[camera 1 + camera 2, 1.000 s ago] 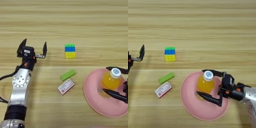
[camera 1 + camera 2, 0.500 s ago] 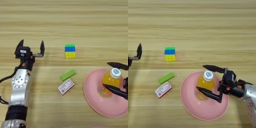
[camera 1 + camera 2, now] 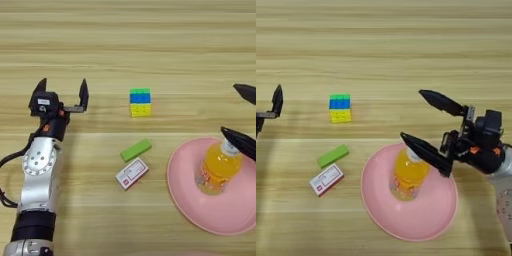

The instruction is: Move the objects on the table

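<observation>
An orange drink bottle [image 3: 407, 175] stands upright in a pink plate [image 3: 406, 220] at the lower right of the table [image 3: 150, 40]. My right gripper [image 3: 411, 119] is open and lifted above the bottle, one finger crossing over its cap, nothing held. A multicoloured puzzle cube [image 3: 140, 102] sits mid-table. Below it lie a green block [image 3: 135, 149] and a flat red-and-white packet [image 3: 132, 173]. My left gripper [image 3: 61, 88] stands open at the left, empty, well apart from the cube.
The left arm's silver forearm [image 3: 40, 185] runs down the left side to the front edge. The pink plate takes up the lower right corner.
My right gripper has risen away toward the upper right. The bottle stays standing in the plate. The left gripper drifted slightly left.
</observation>
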